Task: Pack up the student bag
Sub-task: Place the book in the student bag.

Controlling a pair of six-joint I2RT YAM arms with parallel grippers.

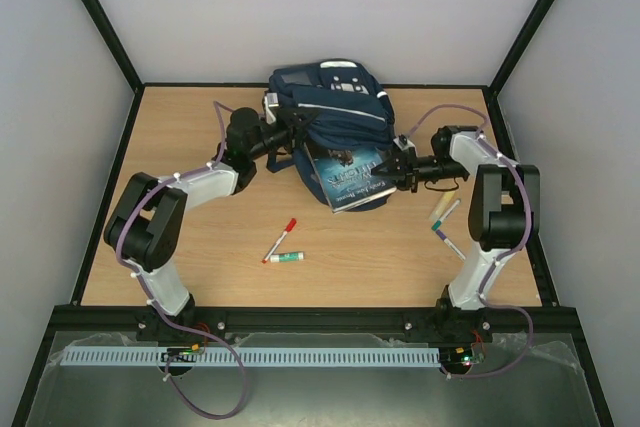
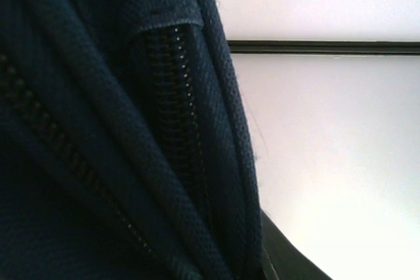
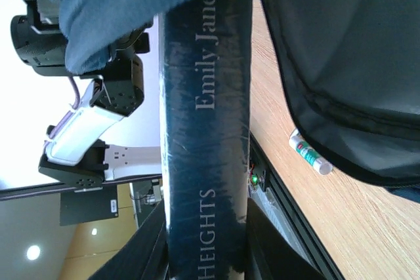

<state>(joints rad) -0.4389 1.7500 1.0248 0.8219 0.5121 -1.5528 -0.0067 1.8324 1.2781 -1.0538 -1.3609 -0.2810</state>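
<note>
Navy-blue backpack [image 1: 330, 107] with white strips and pale patches; dark blue book [image 1: 350, 173], spine lettered in pale grey; light wood-grain bench [image 1: 190, 137]; white pen [image 1: 279, 241] with red cap; white glue stick [image 1: 285, 258] with green band; left arm [image 1: 205, 183] in black and white segments.

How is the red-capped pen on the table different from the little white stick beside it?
The red-capped pen is longer, thinner and lies diagonally; the white stick is shorter, stubbier and lies almost level. The pen's cap is red; the stick's label is green. Both lie loose on the table, outside the student bag.
</note>
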